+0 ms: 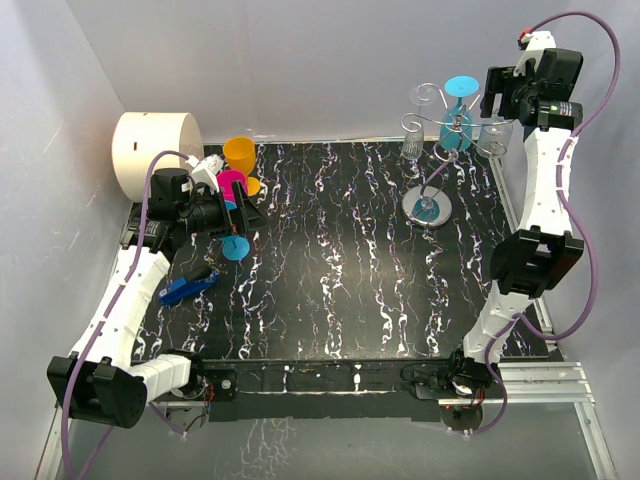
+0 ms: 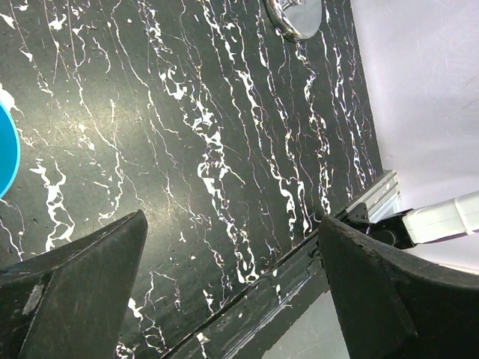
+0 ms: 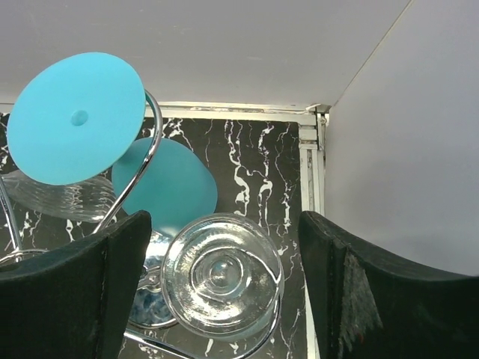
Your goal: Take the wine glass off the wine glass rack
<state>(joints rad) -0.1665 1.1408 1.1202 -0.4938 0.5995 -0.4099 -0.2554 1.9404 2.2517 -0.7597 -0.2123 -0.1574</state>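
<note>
Both hands gape: the right hand (image 3: 224, 224) flanks a clear wine glass (image 3: 222, 275) hanging foot-up on the wine glass rack (image 3: 155, 127), the left hand (image 2: 232, 218) hovers empty above the worktop (image 2: 187, 112).

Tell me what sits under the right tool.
A clear wine glass hangs foot-up from the rack, below the open right tool. Its foot blurs the bowl underneath; whatever lies below that is hidden.

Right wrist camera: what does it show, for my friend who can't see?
A clear wine glass hangs upside down on the wire rack, framed by the open right claw. A blue glass hangs beside it, upper left.
</note>
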